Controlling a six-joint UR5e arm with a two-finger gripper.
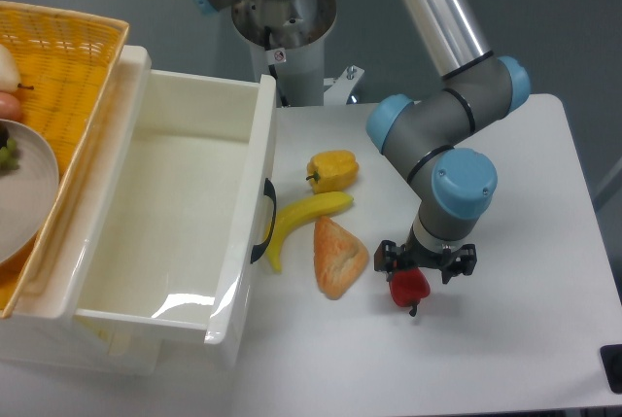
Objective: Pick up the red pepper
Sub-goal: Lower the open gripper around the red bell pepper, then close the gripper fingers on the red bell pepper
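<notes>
The hand (427,263) sits directly over the glossy, lobed red pepper (409,287) on the smooth white bench (525,339). Its black fingers stand spread apart either side of the pepper's top. An orange-tan bread wedge (338,257) lies nearby.

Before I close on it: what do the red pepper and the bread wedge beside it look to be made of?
The red pepper looks like hard moulded plastic: glossy, uniform red skin with bright highlights. Probably a toy. The bread wedge seems plastic or foam with a matte, streaked orange-tan surface and no shine; which one is unclear. The gripper is right over the pepper, hiding its top.
</notes>
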